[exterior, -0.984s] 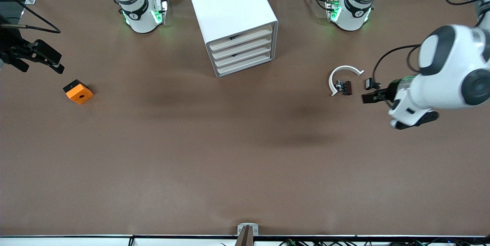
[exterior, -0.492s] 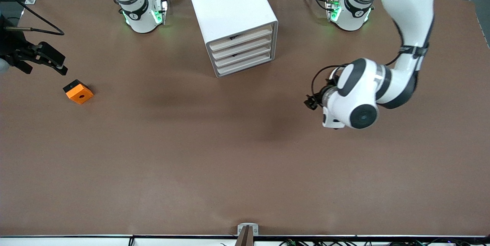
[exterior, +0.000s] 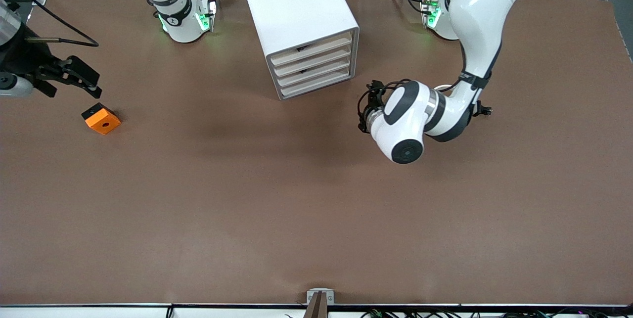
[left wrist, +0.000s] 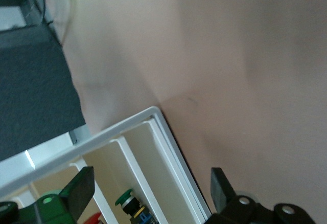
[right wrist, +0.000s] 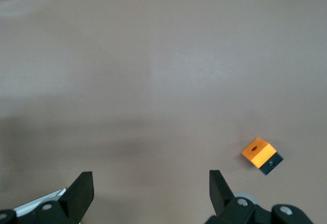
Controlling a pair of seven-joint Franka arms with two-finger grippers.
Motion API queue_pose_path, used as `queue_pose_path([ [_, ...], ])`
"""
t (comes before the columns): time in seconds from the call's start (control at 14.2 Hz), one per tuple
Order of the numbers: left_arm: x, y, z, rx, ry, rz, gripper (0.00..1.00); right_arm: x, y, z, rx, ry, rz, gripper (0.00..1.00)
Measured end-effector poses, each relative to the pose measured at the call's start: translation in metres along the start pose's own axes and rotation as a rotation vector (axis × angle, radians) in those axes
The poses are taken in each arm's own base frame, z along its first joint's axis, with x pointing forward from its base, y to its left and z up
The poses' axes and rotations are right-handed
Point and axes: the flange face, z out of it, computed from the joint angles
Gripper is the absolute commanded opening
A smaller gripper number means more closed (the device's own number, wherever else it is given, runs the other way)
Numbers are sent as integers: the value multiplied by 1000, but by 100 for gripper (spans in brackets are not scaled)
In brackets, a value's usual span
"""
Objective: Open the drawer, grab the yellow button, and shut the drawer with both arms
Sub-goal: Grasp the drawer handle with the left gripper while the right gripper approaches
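The tall white cabinet stands between the two arm bases. Its top drawer sits flush with the three below it. My left gripper hovers just off the cabinet's front corner, toward the left arm's end, open and holding nothing. In the left wrist view this gripper faces the cream trays. The button is out of view. My right gripper hangs open over the right arm's end of the table, close to an orange block.
A green-capped switch with a dark body lies in one tray; which drawer I cannot tell. A red cap shows beside it. The orange square block with a hole rests on bare brown table.
The left arm has swung from its end of the table to the cabinet's front corner. The right gripper has drifted slightly toward the cabinet. Both stay open.
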Motion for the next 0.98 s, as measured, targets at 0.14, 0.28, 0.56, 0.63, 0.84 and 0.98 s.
queue_pose_path([
  [0.14,-7,-5,10,79,-31,-35,100,-6,-17,4,-7,-36,34,100],
  [0.28,-11,-13,17,171,-73,-86,100,-12,-35,11,-15,-63,83,100],
  [0.56,-27,-13,36,260,-121,-177,100,-21,-65,25,-34,-109,132,100],
  [0.63,-34,-13,45,276,-115,-204,100,-22,-68,25,-34,-111,139,100],
  [0.84,-57,-19,67,321,-104,-262,95,-25,-78,26,-28,-115,168,100],
  [0.98,-63,-22,71,332,-93,-296,89,-32,-97,26,-24,-119,215,100],
])
